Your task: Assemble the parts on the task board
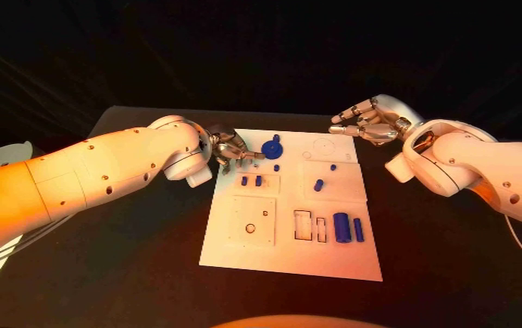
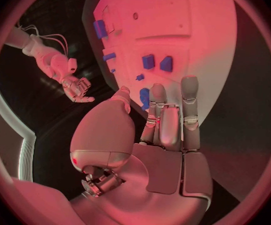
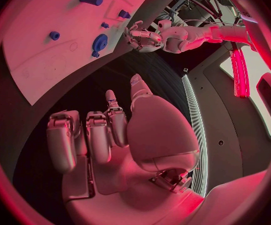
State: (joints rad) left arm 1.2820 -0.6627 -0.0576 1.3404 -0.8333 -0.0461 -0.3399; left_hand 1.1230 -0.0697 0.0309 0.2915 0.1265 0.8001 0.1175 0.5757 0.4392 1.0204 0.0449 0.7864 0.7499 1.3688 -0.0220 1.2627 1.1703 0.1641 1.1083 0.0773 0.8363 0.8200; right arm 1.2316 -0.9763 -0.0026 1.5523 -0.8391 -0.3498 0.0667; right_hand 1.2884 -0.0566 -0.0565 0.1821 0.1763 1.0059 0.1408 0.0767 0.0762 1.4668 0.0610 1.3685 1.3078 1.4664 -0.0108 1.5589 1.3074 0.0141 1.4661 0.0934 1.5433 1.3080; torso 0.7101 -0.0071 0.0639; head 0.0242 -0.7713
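The white task board (image 1: 285, 246) lies in the middle of the black table, with several blue parts on it. A round blue part (image 1: 270, 148) sits near its far left corner, two small blue blocks (image 1: 251, 181) stand in a recess, and a blue cylinder (image 1: 342, 227) lies beside a slim blue bar (image 1: 358, 228) on the right. My left hand (image 1: 231, 151) hovers at the far left corner, just left of the round part (image 2: 144, 97), and holds nothing. My right hand (image 1: 364, 126) hangs beyond the far right corner with its fingers loosely bent and nothing in them.
More small blue parts (image 1: 319, 185) stand mid-board. Empty slots (image 1: 303, 224) and a square plate with holes (image 1: 253, 221) take up the near half. In the right wrist view the left hand (image 3: 145, 35) is apart from the round part (image 3: 100, 42). Bare black table (image 1: 435, 252) surrounds the board.
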